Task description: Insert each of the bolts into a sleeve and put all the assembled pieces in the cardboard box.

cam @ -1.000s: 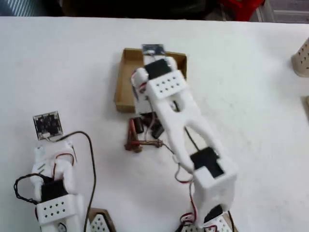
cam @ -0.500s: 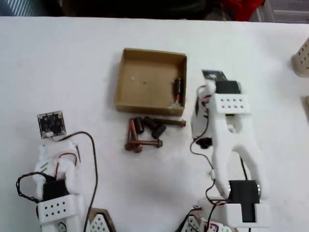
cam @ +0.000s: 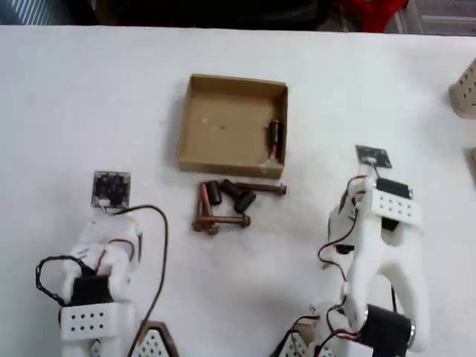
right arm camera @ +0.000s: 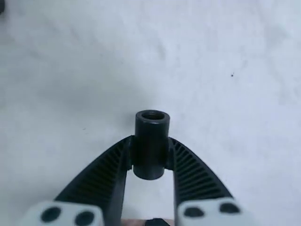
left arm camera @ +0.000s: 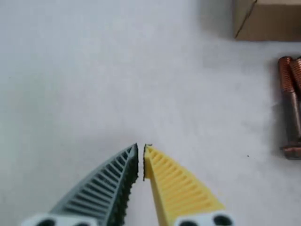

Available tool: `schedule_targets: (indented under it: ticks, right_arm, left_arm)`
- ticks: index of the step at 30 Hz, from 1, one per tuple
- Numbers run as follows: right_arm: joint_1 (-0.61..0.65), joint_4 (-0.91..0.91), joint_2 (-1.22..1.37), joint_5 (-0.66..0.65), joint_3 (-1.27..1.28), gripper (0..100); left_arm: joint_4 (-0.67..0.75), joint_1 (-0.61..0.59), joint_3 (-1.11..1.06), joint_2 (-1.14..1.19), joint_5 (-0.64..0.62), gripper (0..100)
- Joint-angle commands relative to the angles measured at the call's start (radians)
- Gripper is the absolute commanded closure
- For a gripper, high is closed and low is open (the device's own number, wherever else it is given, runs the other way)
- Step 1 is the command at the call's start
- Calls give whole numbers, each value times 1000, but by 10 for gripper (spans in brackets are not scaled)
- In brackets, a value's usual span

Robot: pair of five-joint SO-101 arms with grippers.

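Right gripper [right arm camera: 150, 141] clamped on a smooth black tubular sleeve [right arm camera: 152, 125]. Left gripper [left arm camera: 141, 151], ribbed grey and yellow, tips together. Coppery bolts [cam: 222, 221] beside square cardboard box [cam: 190, 119]; one assembled piece [cam: 275, 137] inside.

Left arm [cam: 89, 297] sits low at the near left of the high view, folded back over its base, wrist aimed straight ahead. Its gripper [left arm camera: 141, 149] is pinched closed: grey finger and yellow finger meet tip to tip with a hairline slit between them, and nothing is held. On the other side, the right arm [cam: 383, 238] is tucked in close to its base, wrist tipped downward. Its gripper [right arm camera: 150, 140] clamps a black sleeve [right arm camera: 152, 125] between both black fingers, the open end poking out past the fingertips.
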State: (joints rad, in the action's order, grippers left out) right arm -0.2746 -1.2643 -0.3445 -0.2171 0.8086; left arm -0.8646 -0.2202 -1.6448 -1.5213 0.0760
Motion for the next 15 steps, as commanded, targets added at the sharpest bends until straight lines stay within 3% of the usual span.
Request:
schedule_targets:
  ticks: [1,5,10,15]
  right_arm:
    - [-47,12,-84,-11,14,981]
    - [-65,13,-119,-12,37,981]
    - [-90,76,-128,-14,64,981]
    - [-130,102,-120,-15,75,981]
  left_arm:
    - [-38,53,153,-1,12,943]
    - [-112,54,382,143,12,943]
    - [-224,85,718,541,17,943]
    - [-284,196,914,808,204,943]
